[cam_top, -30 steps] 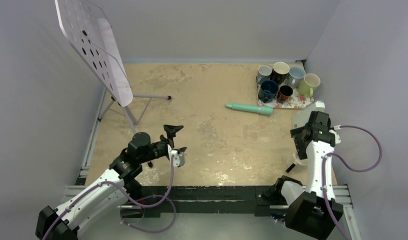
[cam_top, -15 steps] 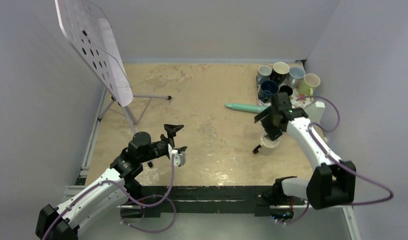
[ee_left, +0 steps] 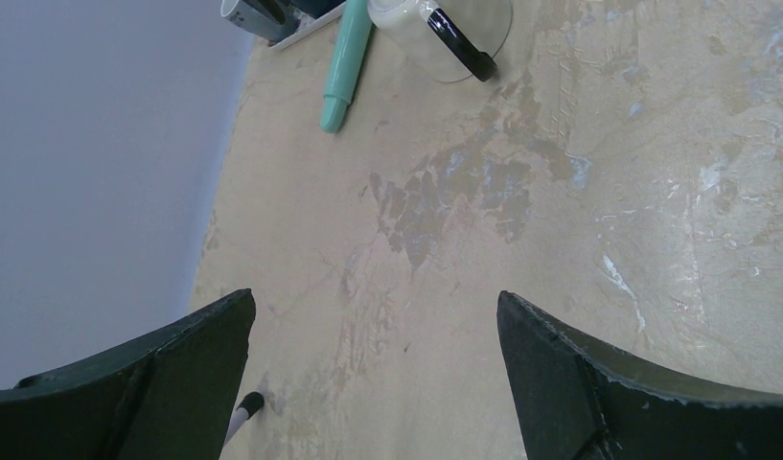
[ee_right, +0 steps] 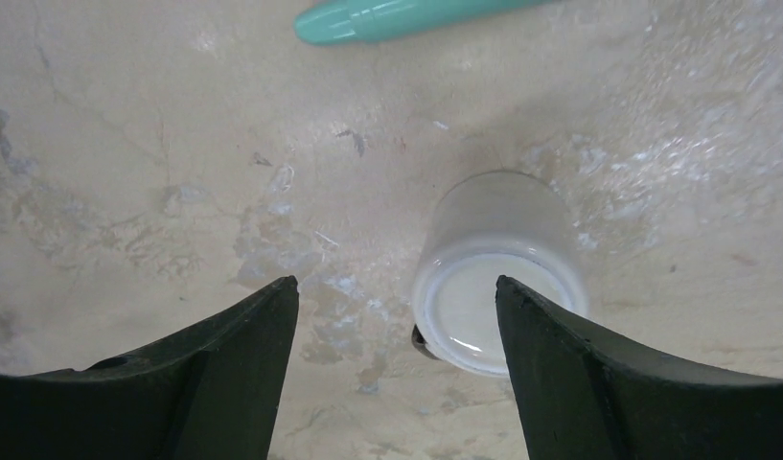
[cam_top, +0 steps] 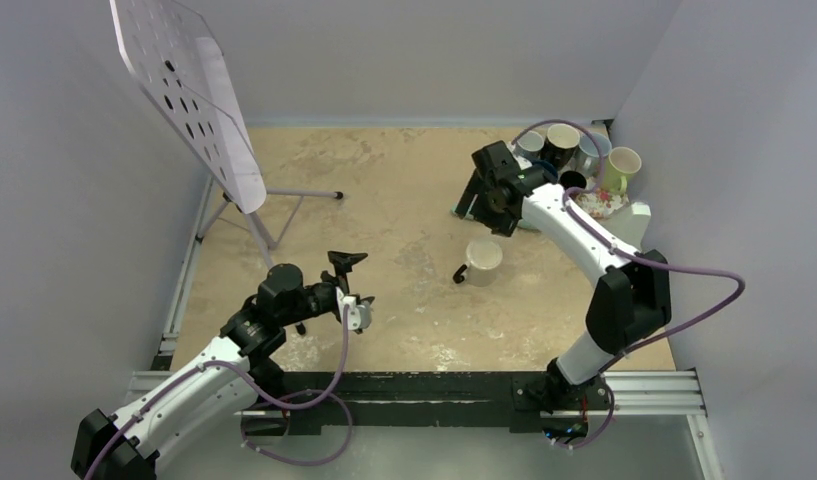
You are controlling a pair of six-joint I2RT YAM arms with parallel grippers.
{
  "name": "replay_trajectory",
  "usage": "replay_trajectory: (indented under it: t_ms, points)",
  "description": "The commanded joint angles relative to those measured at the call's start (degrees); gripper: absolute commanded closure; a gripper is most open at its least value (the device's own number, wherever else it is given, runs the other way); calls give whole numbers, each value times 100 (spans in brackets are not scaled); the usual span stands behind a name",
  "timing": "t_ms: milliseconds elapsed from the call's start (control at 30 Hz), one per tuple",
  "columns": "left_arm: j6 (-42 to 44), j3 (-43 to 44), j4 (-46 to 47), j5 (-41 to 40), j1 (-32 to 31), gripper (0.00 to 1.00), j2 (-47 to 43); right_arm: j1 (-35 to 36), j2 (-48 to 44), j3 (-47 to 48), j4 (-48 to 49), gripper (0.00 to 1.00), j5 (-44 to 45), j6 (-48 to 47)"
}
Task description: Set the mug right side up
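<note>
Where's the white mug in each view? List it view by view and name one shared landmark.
Top external: white mug, center-right, black handle pointing left.
Left wrist: top edge, right of center.
Right wrist: lower center-right.
Landmark: teal pen near it, in both wrist views; right arm covers most of it from above.

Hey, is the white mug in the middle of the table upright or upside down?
Looks upside down: the mug shows a flat, shallow base ring on top, not a hollow inside.
</note>
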Motion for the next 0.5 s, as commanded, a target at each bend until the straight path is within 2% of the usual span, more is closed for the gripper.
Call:
replay_trajectory:
  t_ms: [0, 67, 100, 167, 233, 300, 400, 467]
  points:
    - [-428, 82, 115, 16, 5, 0, -27, 539, -367, 311, -434, 21, 620, -1234]
    - [-580, 92, 182, -10, 8, 0, -5, 1015, -309, 270, -231, 22, 370, -2060]
    - [-727, 100, 225, -57, 7, 1, -4, 1234, -213, 339, -177, 29, 265, -2720]
    - [-1006, 101, 349, -201, 6, 0, -8, 1600, -54, 598, -320, 32, 472, -3898]
    - [-1332, 88, 458, -335, 11, 1, -71, 1732, -81, 720, -393, 31, 663, -4993]
    - [-1669, 56, 634, -419, 8, 1, -174, 1737, -303, 482, -210, 30, 407, -6248]
    - [-2048, -23, 765, -443, 6, 1, -342, 1744, -763, -246, -8, 27, -675, -8053]
    - [-2173, -46, 733, -446, 11, 1, -440, 1752, -986, -569, 41, 22, -1036, -9132]
